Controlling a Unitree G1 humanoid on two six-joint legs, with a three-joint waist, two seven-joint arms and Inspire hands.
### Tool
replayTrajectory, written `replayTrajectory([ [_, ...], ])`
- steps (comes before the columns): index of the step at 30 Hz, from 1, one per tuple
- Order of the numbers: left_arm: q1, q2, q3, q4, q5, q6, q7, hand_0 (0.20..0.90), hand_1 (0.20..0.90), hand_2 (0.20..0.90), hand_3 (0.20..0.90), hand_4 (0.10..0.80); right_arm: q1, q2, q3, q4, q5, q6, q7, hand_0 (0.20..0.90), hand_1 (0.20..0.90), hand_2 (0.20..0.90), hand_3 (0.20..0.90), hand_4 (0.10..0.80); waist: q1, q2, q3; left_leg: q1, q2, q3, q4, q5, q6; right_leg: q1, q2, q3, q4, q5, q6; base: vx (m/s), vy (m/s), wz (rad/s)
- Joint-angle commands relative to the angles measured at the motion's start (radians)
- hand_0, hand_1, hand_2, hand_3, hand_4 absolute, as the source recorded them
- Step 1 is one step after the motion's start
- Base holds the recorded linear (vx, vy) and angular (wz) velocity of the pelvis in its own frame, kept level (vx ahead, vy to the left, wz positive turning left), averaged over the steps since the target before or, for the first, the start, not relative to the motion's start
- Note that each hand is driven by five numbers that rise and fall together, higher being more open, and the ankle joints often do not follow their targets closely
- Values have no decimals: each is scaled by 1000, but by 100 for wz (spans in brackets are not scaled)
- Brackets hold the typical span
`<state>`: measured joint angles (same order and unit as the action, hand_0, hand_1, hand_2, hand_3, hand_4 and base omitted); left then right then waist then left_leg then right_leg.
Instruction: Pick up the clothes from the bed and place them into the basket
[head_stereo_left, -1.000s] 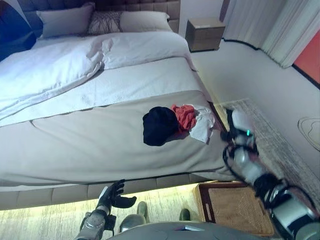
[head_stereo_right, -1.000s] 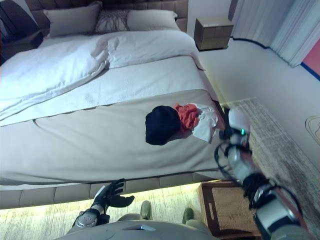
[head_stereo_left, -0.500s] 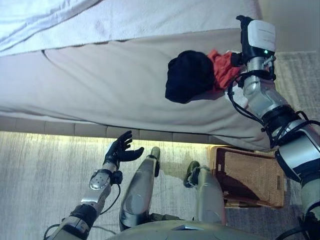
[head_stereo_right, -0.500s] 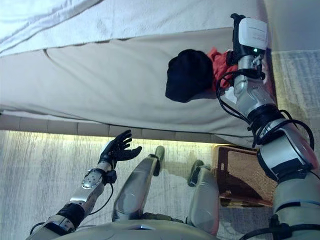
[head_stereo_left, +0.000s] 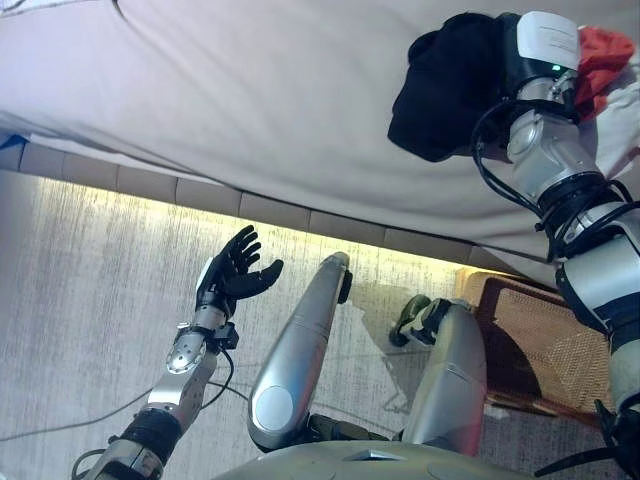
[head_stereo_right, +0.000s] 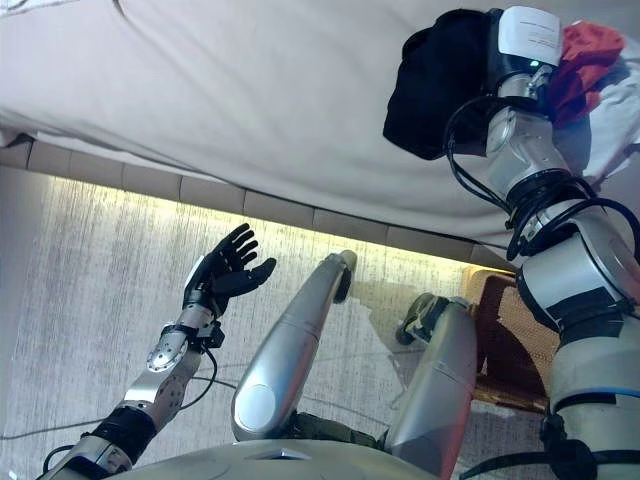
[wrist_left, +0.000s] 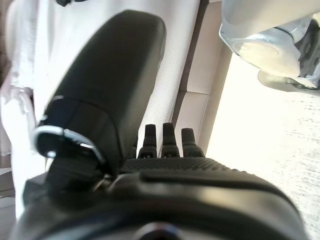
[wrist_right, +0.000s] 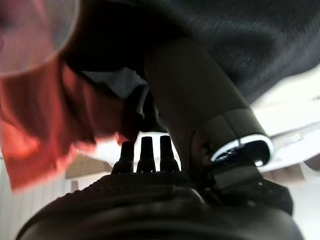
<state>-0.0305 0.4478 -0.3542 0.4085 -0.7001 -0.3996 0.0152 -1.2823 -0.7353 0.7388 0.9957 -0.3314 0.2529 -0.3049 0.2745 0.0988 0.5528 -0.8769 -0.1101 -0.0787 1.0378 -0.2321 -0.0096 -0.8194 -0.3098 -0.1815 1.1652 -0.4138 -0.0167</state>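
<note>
1. Setting: a bed (head_stereo_left: 250, 110) under a beige cover spans the far side; its padded base runs along a pale carpeted floor (head_stereo_left: 90, 300) lit from beneath the frame.
2. My left hand (head_stereo_left: 232, 280) hangs above the floor in front of the bed base, palm facing inward, fingers straight and spread, holding nothing.
3. The clothes lie in a heap near the bed's right edge: a black garment (head_stereo_left: 440, 85) nearest the middle, a red garment (head_stereo_left: 600, 50) beside it, and a white garment (head_stereo_right: 605, 130) at the outer edge.
4. My right hand (wrist_right: 165, 165) reaches over the heap. Its wrist view shows the thumb and fingertips against black and red cloth; the fingers have not closed on the fabric.
5. A wicker basket (head_stereo_left: 545, 350) stands on the floor at the far right, beside the bed's corner and below my right arm.
</note>
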Motion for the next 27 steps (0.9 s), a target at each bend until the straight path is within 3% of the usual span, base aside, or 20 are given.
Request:
replayTrajectory([
  [1,42,50,44,-123,-44,-109,3,900,900,900,900,800,-202,-43,77,5,42,-39,8,900,900,900,900,800,24,28,-33,-10,-4,43,70,-119,75,-32,65,-30,5,12,-55,0,0,0],
  [13,50,93,92,-188,-63,-120,12,900,900,900,900,800,-234,-8,87,162,205,-56,170,900,900,900,900,800,63,29,-33,-157,-4,23,138,-89,72,-145,68,-51,79,16,-53,-23,-45,8],
  [18,62,104,113,-198,-62,-106,18,900,900,900,900,800,-255,-19,69,188,337,-148,231,900,900,900,900,800,71,27,-33,-174,-4,19,150,-81,66,-157,68,-58,91,18,-53,-10,-46,4],
  [20,77,113,133,-202,-74,-103,-1,900,900,900,900,800,-247,-41,56,152,359,-233,249,356,356,356,266,166,70,20,-33,-175,-4,16,153,-80,60,-156,70,-60,91,21,-50,-20,-52,0],
  [21,82,115,139,-208,-71,-98,-3,900,900,900,900,800,-238,-47,52,137,364,-248,236,300,300,300,200,100,69,18,-33,-173,-2,16,153,-79,59,-153,70,-62,89,22,-49,-14,-39,2],
  [27,103,117,146,-212,-61,-100,-16,900,900,900,900,800,-212,-72,26,97,340,-323,146,300,300,300,200,100,68,5,-33,-104,7,11,122,-72,53,-83,72,-74,48,32,-46,-5,-27,-1],
])
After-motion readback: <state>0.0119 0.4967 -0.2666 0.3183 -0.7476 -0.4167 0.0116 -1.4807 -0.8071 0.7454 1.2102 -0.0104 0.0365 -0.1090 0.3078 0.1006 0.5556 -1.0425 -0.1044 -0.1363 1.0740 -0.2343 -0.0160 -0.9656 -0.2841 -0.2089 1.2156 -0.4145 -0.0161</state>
